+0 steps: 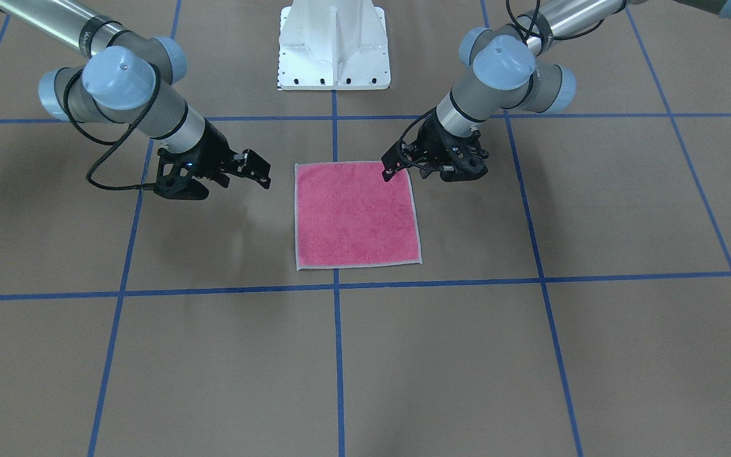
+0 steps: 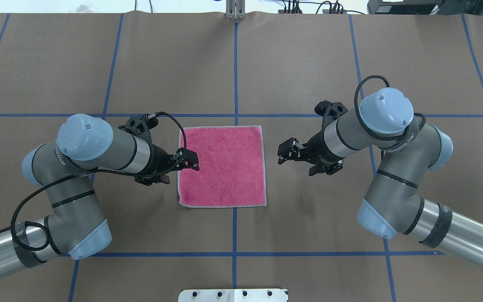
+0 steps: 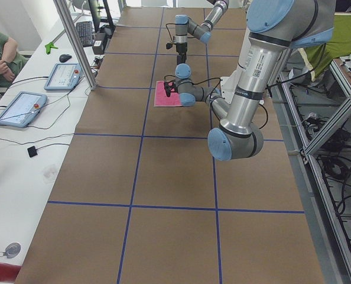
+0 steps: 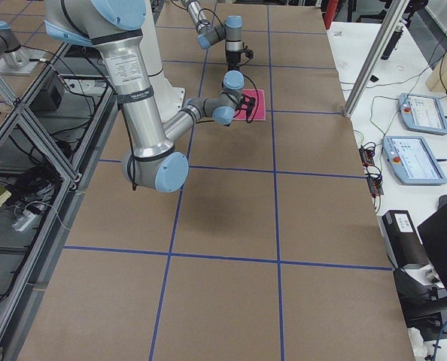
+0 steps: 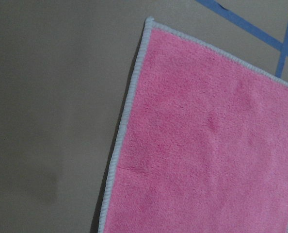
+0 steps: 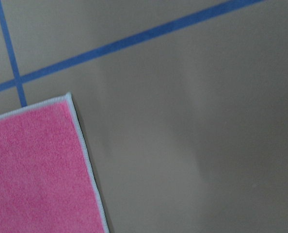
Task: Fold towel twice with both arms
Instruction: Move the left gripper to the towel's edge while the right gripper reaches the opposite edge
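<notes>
The towel [image 2: 222,165] lies flat on the brown table, pink face up, with its pale grey edge showing all round. My left gripper [image 2: 189,161] hovers open over the towel's left edge, near the corner closest to the robot base [image 1: 394,166]. My right gripper [image 2: 284,152] is open too and hangs off the towel, a short gap from its right edge [image 1: 259,170]. Neither holds anything. The left wrist view shows the towel [image 5: 207,145] and one of its corners. The right wrist view shows only a towel [image 6: 32,165] corner at lower left. No fingers show in either wrist view.
Blue tape lines [image 2: 235,75] divide the table into squares. The white bolted pedestal base [image 1: 334,44] stands behind the towel. A side bench with control tablets [image 3: 19,109] and a seated person [image 3: 1,53] runs along the table's far edge.
</notes>
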Available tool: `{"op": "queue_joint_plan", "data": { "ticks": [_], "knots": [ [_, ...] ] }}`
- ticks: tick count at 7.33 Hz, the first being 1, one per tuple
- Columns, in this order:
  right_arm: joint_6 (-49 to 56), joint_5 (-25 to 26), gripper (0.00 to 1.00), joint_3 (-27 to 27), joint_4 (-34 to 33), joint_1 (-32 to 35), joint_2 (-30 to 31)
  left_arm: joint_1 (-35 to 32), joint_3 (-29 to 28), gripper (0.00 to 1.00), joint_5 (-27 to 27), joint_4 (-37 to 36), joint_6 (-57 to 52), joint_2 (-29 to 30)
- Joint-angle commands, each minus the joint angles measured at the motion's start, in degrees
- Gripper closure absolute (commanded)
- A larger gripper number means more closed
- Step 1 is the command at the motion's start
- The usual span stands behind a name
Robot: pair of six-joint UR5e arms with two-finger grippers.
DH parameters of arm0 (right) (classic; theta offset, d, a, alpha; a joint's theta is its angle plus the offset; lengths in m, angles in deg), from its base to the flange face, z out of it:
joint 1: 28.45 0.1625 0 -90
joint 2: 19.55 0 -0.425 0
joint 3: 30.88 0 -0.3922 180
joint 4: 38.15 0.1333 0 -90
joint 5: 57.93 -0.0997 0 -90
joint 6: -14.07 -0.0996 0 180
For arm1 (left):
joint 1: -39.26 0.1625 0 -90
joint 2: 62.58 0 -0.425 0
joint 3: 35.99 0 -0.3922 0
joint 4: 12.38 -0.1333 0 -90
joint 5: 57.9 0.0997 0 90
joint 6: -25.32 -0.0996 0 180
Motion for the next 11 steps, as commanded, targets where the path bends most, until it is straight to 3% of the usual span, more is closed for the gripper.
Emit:
{"op": "queue_joint_plan", "data": {
  "ticks": [1, 2, 3, 4, 11],
  "knots": [
    [-1.5, 0.7, 0.02, -0.4, 0.0, -1.2, -0.9, 1.4, -0.7, 0.01, -0.1, 0.1, 0.0, 0.0],
    [-1.5, 0.8, 0.02, -0.4, 0.0, -1.4, -0.9, 1.6, -0.6, 0.01, -0.1, 0.0, 0.1, 0.0],
    [-1.5, 1.2, 0.13, -0.4, -0.1, -2.0, -0.9, 1.6, -0.6, 0.01, -0.1, 0.0, 0.1, 0.0],
    [-1.4, 2.7, 0.15, 0.1, -0.1, -4.0, -1.1, 1.6, -0.6, 0.01, -0.1, 0.0, 0.1, -0.1],
    [-0.9, 7.3, 0.02, 5.1, -0.2, -7.1, -5.2, 1.6, 0.5, 0.01, -0.1, 0.0, 0.2, -0.5]
  ]
}}
